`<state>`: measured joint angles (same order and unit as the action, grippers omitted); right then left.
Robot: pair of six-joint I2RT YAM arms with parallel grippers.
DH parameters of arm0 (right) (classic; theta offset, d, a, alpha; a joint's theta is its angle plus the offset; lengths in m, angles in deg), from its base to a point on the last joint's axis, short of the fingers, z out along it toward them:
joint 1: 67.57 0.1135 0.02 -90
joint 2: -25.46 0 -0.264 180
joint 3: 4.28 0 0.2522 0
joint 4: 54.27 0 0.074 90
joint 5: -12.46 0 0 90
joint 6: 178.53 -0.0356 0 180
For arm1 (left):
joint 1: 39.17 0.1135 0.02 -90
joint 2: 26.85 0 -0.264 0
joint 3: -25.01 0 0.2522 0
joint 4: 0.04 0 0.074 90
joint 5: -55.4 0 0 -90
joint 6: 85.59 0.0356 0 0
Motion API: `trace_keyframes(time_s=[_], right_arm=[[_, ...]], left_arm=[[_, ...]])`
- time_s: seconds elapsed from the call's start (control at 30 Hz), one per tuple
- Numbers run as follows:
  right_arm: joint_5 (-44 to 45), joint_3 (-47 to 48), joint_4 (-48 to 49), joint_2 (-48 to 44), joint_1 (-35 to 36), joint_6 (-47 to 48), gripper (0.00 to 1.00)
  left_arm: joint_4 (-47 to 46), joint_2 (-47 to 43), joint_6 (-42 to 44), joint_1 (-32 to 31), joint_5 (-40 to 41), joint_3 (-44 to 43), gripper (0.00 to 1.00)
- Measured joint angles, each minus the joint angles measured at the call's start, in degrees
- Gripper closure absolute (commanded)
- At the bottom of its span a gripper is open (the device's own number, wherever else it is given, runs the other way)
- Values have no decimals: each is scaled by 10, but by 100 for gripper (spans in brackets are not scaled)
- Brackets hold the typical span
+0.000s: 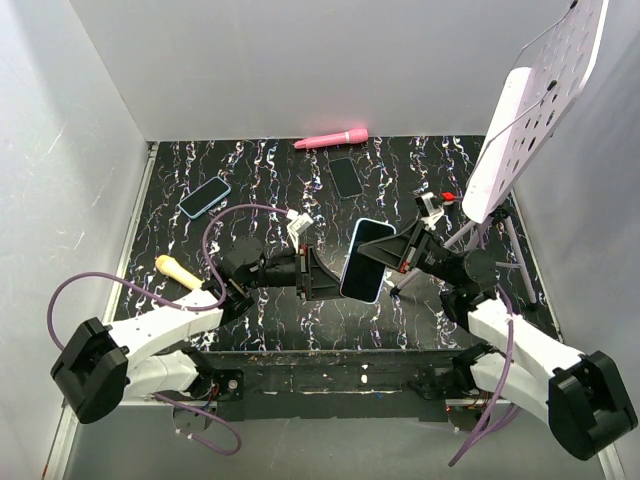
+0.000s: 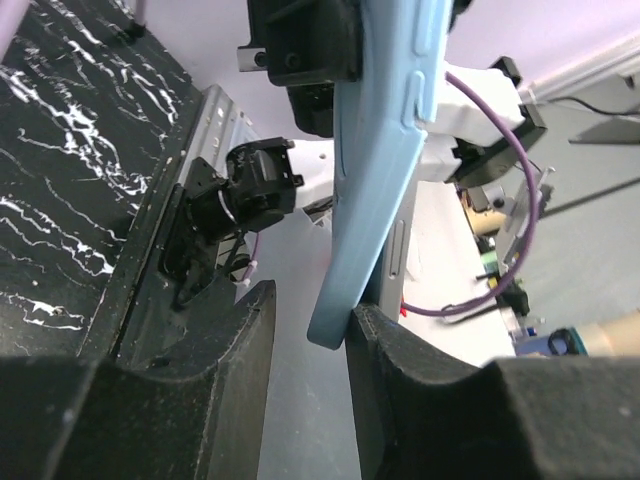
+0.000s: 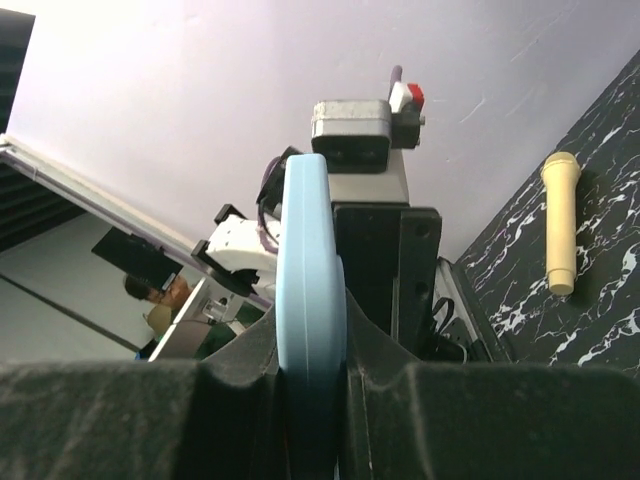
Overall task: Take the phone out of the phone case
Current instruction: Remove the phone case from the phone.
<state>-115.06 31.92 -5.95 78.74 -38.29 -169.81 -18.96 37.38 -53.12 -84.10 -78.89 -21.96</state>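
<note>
The light-blue phone case (image 1: pixel 361 296) is holding the phone (image 1: pixel 367 255), its dark screen showing. The pair is hanging tilted above the middle of the table (image 1: pixel 400 180) — between the two grippers. The right gripper (image 3: pixel 308 345) is clamping the case's edge between both fingers. The left gripper (image 2: pixel 312 305) is opening around a corner of the case — one finger touching it, the other just apart. A second cased phone (image 1: pixel 205 197), a black phone (image 1: pixel 346 177), a pink handle (image 1: pixel 332 138) and a cream handle (image 1: pixel 178 270) are lying on the table.

White arm links (image 1: pixel 165 325); black joints (image 1: pixel 88 368); purple cables (image 1: pixel 228 211)
</note>
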Motion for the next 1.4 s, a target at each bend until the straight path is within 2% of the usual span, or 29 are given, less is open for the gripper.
trace_keyframes(time_s=[0.07,0.2,0.23,0.43,0.6,0.83,0.87,0.93,0.97,1.03,1.07,1.17,1.4], right_arm=[[21,0,13,21,10,2,99],[60,0,21,52,39,21,99],[73,0,20,58,47,30,99],[156,0,-10,65,71,51,99],[215,-5,-16,74,81,33,99],[268,-16,-12,143,90,-31,99],[268,-16,-10,149,92,-38,99],[263,-17,-3,155,96,-41,99],[257,-19,2,155,98,-42,99],[235,-27,23,151,98,-45,99],[223,-28,27,147,98,-40,99],[176,-28,40,143,94,-36,99],[96,-23,76,148,78,-35,99]], left_arm=[[12,4,-1,-10,30,0,71],[45,6,3,-34,84,0,99],[52,3,10,-38,96,1,100],[131,-44,58,-65,257,10,100],[163,-59,81,-83,369,12,100],[218,-65,98,-85,429,13,100],[228,-71,99,-85,431,13,87],[247,-87,104,-85,422,12,51],[259,-96,113,-84,413,11,40],[297,-116,131,-73,403,9,27],[314,-127,137,-66,395,9,4],[370,-179,153,-54,381,10,2],[477,-357,155,-37,356,14,17]])
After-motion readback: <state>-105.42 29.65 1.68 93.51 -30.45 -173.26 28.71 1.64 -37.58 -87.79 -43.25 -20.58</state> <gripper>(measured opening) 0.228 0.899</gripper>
